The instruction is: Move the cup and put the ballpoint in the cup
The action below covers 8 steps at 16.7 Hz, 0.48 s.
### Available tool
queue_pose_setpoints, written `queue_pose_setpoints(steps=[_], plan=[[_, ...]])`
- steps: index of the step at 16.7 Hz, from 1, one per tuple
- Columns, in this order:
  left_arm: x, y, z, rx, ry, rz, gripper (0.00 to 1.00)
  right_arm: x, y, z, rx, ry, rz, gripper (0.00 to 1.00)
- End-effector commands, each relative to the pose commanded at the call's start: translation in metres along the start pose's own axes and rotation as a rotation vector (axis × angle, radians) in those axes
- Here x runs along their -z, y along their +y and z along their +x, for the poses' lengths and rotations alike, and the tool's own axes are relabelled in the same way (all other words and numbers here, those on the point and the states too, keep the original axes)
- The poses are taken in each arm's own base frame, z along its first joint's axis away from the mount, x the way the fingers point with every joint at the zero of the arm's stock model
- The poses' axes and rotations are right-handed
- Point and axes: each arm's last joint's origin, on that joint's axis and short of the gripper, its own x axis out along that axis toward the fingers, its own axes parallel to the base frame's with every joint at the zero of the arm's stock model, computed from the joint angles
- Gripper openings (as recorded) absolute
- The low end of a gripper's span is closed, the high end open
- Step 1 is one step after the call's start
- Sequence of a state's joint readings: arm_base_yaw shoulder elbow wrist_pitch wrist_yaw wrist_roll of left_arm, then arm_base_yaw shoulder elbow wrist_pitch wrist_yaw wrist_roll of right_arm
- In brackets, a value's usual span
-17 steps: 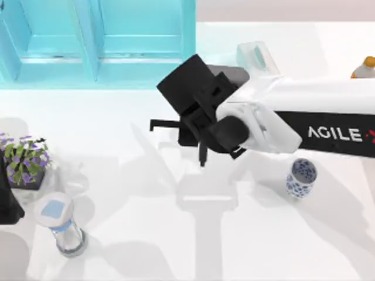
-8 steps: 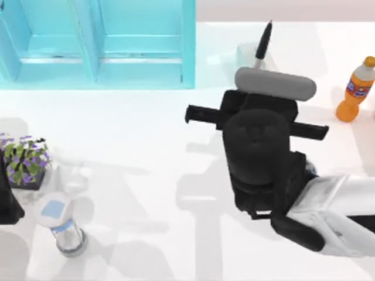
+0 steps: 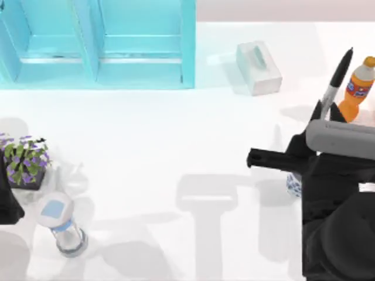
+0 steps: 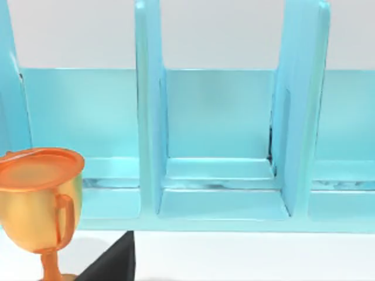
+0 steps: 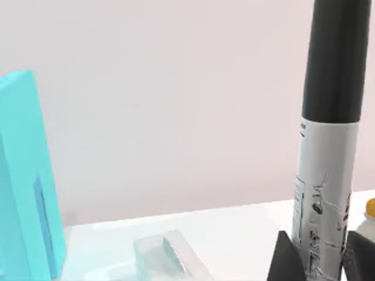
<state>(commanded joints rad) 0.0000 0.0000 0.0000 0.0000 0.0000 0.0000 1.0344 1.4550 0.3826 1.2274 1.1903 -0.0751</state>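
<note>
the right gripper [image 3: 327, 111] sits at the right side of the table, pinching the ballpoint [image 3: 338, 75] by its lower barrel. in the right wrist view the two dark fingertips [image 5: 286, 257] press against the pale grey printed middle of the pen, whose black end rises straight up out of them. from above, the pen's long axis runs away from the gripper toward the far edge, leaning a little right.

the cup [image 3: 293, 185] peeks out as a sliver of blue pattern just beside the black body of the right arm, which covers most of it. so the cup lies nearer the front of the table than the pen and below the arm. i judge the pen has to come back over it and point down before it can drop in.

the orange bottle [image 3: 358, 89] stands just beside the pen's tip and looks like the thing most likely to be knocked. the tissue box [image 3: 258, 67] is well apart to the left. the left arm is parked at the table's left edge near the potted plant [image 3: 23, 161] and the glass jar [image 3: 62, 225]; its camera faces the blue shelf [image 4: 220, 134] and a gold trophy [image 4: 40, 202].
</note>
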Motion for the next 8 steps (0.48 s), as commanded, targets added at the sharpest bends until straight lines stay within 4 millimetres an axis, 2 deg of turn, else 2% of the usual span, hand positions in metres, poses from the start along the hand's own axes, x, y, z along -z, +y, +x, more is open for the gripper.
queue_pose_setpoints(steps=[4,8], plan=[[0.0,0.0,0.0,0.0,0.0,0.0,1.0,0.0,-0.019,-0.019,-0.023,-0.024,-0.054,0.0],[0.0,0.0,0.0,0.0,0.0,0.0,1.0,0.0,-0.022,-0.022,-0.028,-0.027,-0.061,0.0]])
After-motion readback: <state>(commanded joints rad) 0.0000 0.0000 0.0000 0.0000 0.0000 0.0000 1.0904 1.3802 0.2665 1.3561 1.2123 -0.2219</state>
